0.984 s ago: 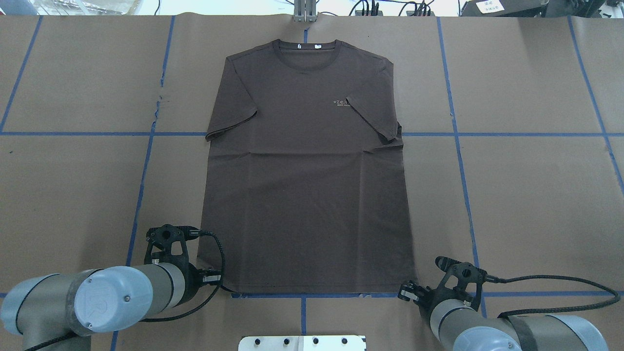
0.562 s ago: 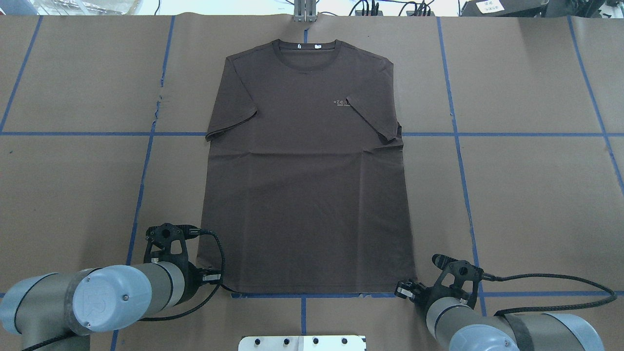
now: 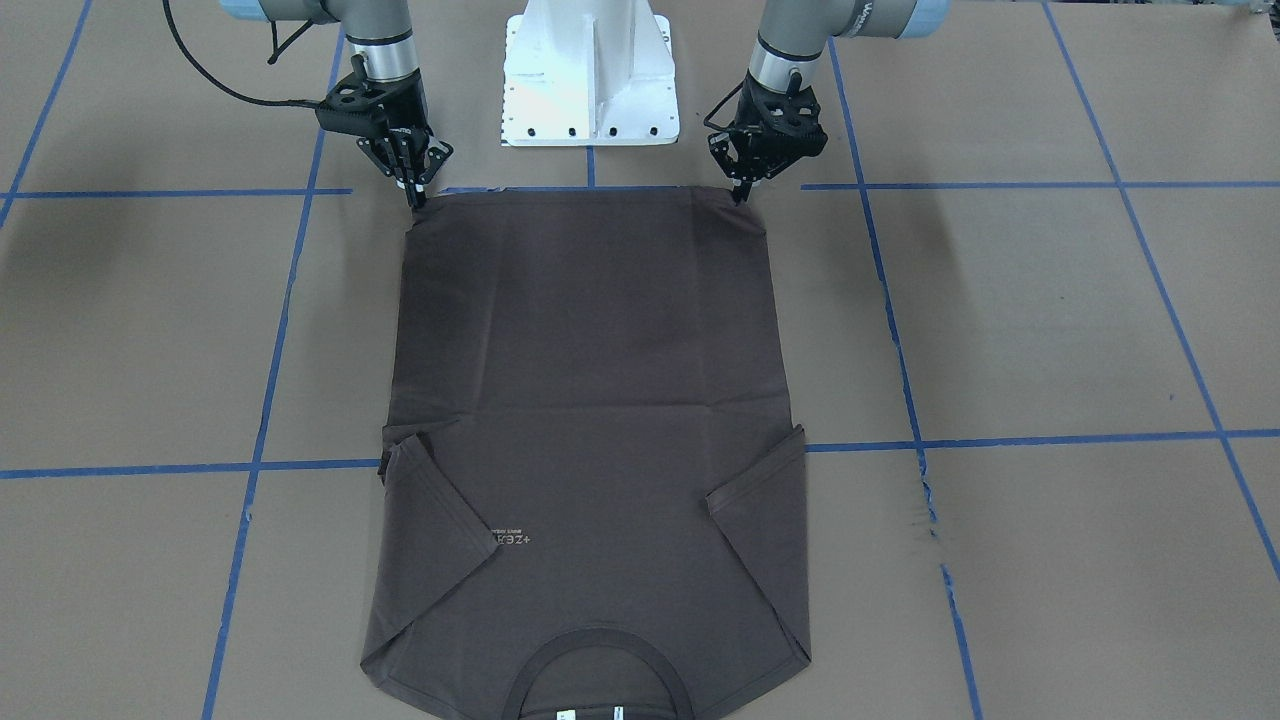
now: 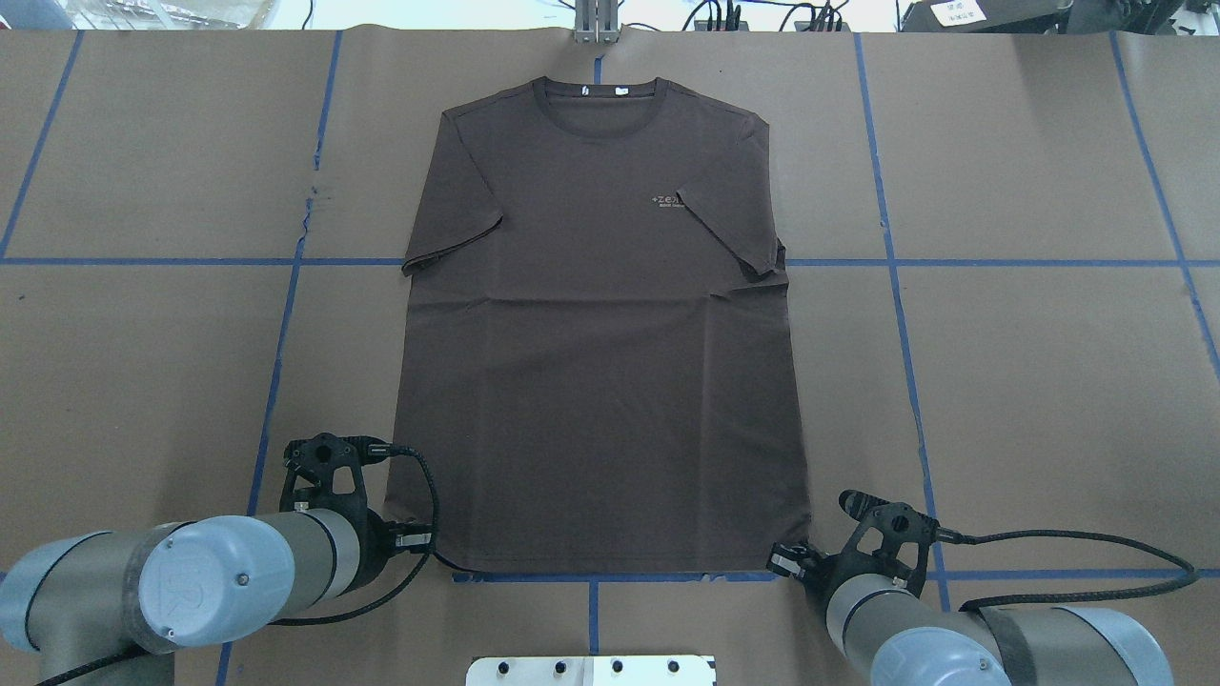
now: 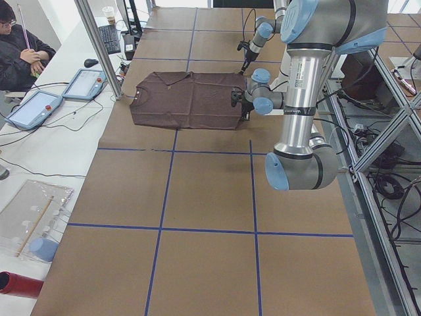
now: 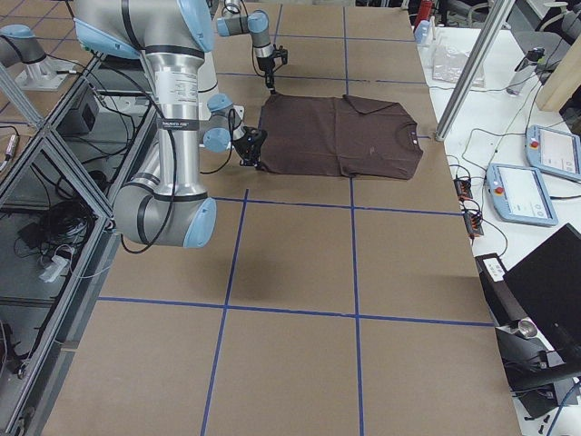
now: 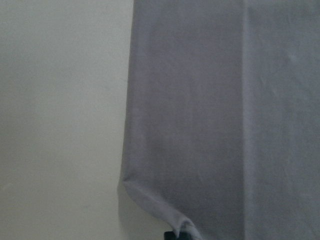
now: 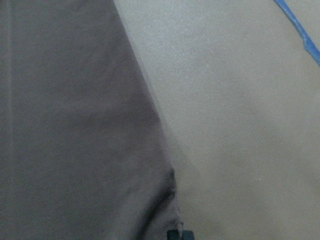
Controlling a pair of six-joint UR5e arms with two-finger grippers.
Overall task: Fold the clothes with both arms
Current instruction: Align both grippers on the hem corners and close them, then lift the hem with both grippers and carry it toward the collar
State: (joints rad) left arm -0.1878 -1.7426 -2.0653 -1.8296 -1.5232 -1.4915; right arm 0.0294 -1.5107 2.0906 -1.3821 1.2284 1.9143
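The dark brown T-shirt (image 4: 600,381) lies flat, chest up, collar at the far side and both sleeves folded inward over the body. My left gripper (image 3: 738,196) is down on one near hem corner, pinched shut on it. In the left wrist view that corner of the T-shirt (image 7: 165,210) curls up at a dark fingertip (image 7: 172,235). My right gripper (image 3: 416,200) is shut on the other near hem corner. The right wrist view shows the cloth (image 8: 75,125) drawn to a point at its fingertip (image 8: 181,234). Both arms reach in from the base side.
The white bolted pedestal base (image 3: 590,70) stands just behind the hem between the arms. Blue tape lines (image 4: 896,286) cross the brown table cover. A side bench past the collar holds pendants (image 6: 526,191), an aluminium post (image 5: 99,46) and a seated person (image 5: 20,46).
My right gripper has crept forward and inward onto its hem corner, and that corner has drawn in and lifted a little. The left gripper has barely shifted.
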